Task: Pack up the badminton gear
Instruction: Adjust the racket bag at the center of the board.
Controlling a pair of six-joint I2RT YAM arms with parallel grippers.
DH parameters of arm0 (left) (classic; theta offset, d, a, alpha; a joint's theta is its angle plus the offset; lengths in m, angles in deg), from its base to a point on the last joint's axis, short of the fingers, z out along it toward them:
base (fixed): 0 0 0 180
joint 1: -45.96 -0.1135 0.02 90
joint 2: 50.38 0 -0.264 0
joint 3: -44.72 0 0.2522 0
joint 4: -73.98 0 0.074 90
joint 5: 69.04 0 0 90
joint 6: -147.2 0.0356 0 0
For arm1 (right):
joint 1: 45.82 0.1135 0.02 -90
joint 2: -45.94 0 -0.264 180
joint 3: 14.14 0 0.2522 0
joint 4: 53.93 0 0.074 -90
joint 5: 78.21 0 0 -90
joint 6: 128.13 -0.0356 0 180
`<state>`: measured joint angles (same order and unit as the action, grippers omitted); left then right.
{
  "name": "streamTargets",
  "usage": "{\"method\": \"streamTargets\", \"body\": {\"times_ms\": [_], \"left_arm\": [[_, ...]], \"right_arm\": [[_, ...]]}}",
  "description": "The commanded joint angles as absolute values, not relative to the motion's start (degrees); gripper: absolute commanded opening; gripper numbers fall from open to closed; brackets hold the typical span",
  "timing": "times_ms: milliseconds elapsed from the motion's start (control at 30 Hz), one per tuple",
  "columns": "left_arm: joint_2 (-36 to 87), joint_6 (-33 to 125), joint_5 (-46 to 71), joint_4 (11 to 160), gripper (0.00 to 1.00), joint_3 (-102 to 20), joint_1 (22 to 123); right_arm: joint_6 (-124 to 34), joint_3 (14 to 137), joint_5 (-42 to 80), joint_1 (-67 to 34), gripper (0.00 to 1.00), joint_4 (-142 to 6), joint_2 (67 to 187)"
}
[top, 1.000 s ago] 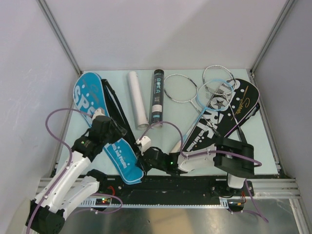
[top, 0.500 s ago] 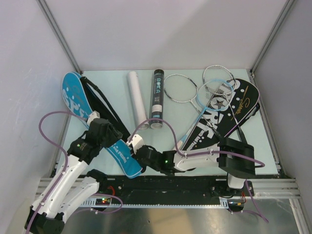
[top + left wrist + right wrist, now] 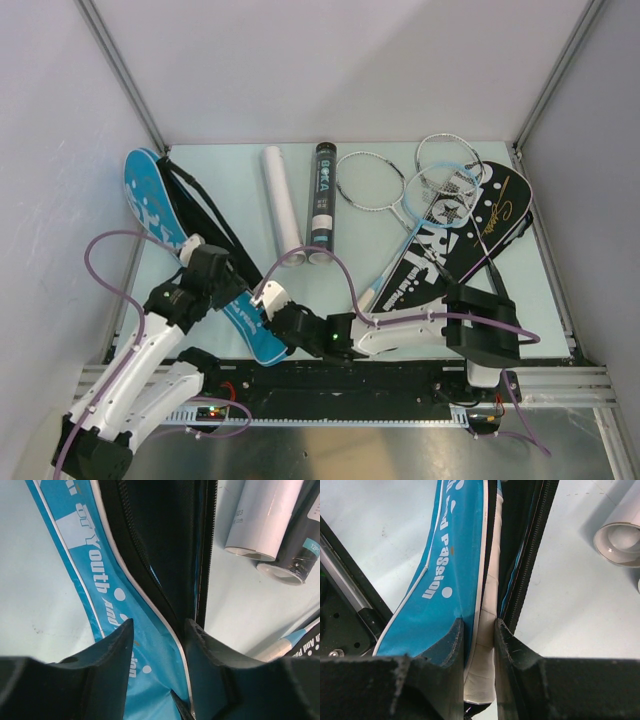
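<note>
Whereas a second ago the blue cover [image 3: 150, 200] lies flat on the left of the table [image 3: 370, 235] with its lettered face up, it now stands tipped on edge, its round head swung out to the far left corner and its narrow end drawn toward the near edge. Reaching across from the right, the right gripper [image 3: 479, 627] sits further left than it did and is pinched narrow on the cover's near tip, with blue panel and a racket's pale wrapped handle squeezed between its fingers. A little further up the neck, the left gripper [image 3: 157, 630] straddles the cover, jaws about half apart with the blue flap and black zip edge between them; whether it presses the fabric or only brackets it I cannot tell. Nothing else has shifted: the white tube [image 3: 282, 205] and black tube [image 3: 322, 200] lie side by side at the far middle, and the rackets [image 3: 400, 185] and black cover [image 3: 460, 235] are heaped at the far right. The cover looks to be getting turned and opened with a racket already inside, so the packing has begun
</note>
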<state>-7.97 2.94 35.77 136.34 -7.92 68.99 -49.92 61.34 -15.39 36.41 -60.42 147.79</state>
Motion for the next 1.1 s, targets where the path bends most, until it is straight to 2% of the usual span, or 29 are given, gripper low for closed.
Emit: {"method": "streamTargets", "body": {"times_ms": [0, 100, 167, 200, 267, 433, 500, 833, 1067], "left_arm": [[-8.1, 0.2, 35.9, 135.3, 0.44, -6.5, 69.2], [-9.8, -0.9, 34.8, 135.1, 0.28, -5.3, 69.2], [-11.3, -1.0, 34.1, 134.9, 0.13, -5.0, 69.2], [-12.0, -0.9, 33.9, 134.9, 0.06, -5.0, 69.2], [-13.6, -0.7, 33.4, 135.0, 0.02, -4.9, 69.2], [-17.1, -0.5, 31.9, 134.9, 0.00, -4.7, 69.2], [-18.1, 0.2, 31.3, 134.9, 0.00, -4.8, 69.2], [-23.4, 3.0, 30.4, 134.0, 0.00, -3.5, 69.2], [-25.3, 3.4, 30.5, 132.8, 0.00, -1.3, 69.2]], "right_arm": [[-47.6, 65.1, -18.4, 37.5, 0.00, -56.4, 148.2], [-47.4, 65.5, -18.4, 37.7, 0.00, -56.8, 148.3], [-47.4, 65.7, -17.9, 37.7, 0.01, -57.5, 148.2], [-47.8, 65.8, -17.7, 37.7, 0.04, -58.2, 148.0], [-48.9, 66.0, -16.5, 37.6, 0.14, -59.7, 146.6], [-53.9, 67.4, -11.7, 37.0, 0.47, -66.5, 139.7], [-56.4, 67.2, -9.4, 36.1, 0.53, -69.0, 137.2], [-65.8, 62.8, 3.8, 28.6, 0.65, -69.7, 129.9], [-75.6, 54.2, 10.5, 21.8, 0.62, -61.7, 131.3]]}}
